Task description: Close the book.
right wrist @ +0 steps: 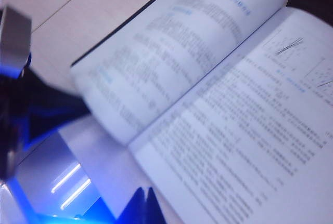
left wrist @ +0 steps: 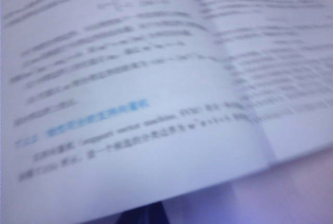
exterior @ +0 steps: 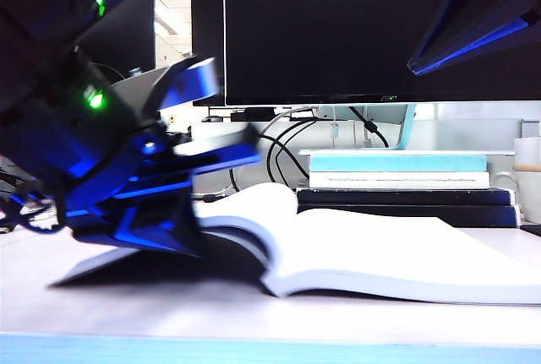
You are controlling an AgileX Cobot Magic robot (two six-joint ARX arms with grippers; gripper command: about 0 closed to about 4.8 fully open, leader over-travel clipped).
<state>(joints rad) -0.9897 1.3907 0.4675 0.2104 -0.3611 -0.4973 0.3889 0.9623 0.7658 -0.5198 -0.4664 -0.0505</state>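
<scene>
The book (exterior: 380,250) lies open on the desk, white text pages up. Its left pages (exterior: 254,203) arch upward near the spine, and a dark cover edge (exterior: 84,269) slopes down to the desk at the left. My left gripper (exterior: 237,157) is low at the edge of that left half, its fingertips under it. In the left wrist view blurred pages (left wrist: 130,78) fill the frame and only a dark tip of the left gripper (left wrist: 157,214) shows under the page edge. My right gripper (exterior: 414,67) hangs high at the upper right. Above the open book (right wrist: 234,130), the right gripper (right wrist: 144,199) is shut on nothing.
A stack of teal, white and dark books (exterior: 397,180) sits just behind the open book. A large dark monitor (exterior: 363,26) stands over it with cables (exterior: 283,149) beneath. A white cup (exterior: 528,180) is at the far right.
</scene>
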